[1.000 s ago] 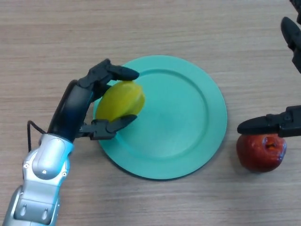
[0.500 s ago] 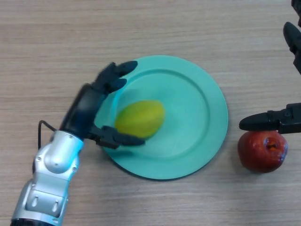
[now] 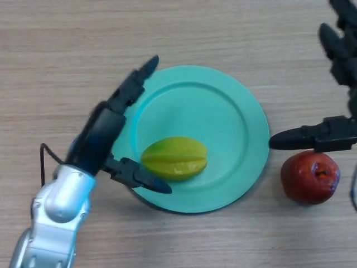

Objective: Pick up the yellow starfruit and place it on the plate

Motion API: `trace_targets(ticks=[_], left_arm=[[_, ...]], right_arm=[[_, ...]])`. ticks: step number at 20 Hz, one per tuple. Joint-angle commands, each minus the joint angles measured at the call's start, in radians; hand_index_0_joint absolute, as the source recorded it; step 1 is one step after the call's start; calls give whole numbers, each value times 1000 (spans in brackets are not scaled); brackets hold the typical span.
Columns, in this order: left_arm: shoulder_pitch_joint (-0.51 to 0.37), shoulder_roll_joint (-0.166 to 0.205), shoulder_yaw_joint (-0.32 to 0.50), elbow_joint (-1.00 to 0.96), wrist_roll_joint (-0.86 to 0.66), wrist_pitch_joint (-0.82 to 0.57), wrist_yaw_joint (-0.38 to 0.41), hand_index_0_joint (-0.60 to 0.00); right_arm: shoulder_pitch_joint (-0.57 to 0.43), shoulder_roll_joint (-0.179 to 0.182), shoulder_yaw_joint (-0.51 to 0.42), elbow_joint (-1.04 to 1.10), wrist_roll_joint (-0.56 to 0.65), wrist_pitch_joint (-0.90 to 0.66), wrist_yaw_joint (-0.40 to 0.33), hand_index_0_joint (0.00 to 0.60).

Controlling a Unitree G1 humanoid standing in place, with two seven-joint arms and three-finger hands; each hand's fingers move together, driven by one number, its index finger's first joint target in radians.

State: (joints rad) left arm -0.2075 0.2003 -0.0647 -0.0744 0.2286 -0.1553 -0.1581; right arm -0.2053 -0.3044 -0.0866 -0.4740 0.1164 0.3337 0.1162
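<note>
The yellow starfruit (image 3: 174, 158) lies on the teal plate (image 3: 223, 111), in its lower left part. My left hand (image 3: 103, 134) is open just left of the fruit, its fingers stretched straight along the plate's left rim and its thumb under the fruit's left end, not holding it. At the right edge of the view my right hand (image 3: 334, 50) is open, its thumb reaching left over the apple.
A red apple (image 3: 309, 176) sits on the wooden table (image 3: 67, 44) right of the plate, directly below my right thumb.
The starfruit left my left hand and came to rest on the plate, further right and lower. My left fingers went from curled round it to straight.
</note>
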Motion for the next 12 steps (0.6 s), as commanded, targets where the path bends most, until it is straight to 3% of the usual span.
trace_targets(ticks=[1,4,5,8,12], left_arm=[[-35,51,130,-133,-211,-26,1,0],[-29,92,205,-173,-393,-50,16,0],[-8,97,216,-227,-409,12,67,0],[42,82,205,-298,-351,75,146,0],[52,120,282,-276,-351,46,124,0]], right_arm=[[-43,-23,-57,-26,-63,-167,7,0],[-46,-27,-63,6,-98,-202,29,0],[-43,-28,-68,18,-104,-230,28,0],[-30,-28,-58,52,-152,-284,26,0],[-16,-39,-88,50,-152,-298,65,0]])
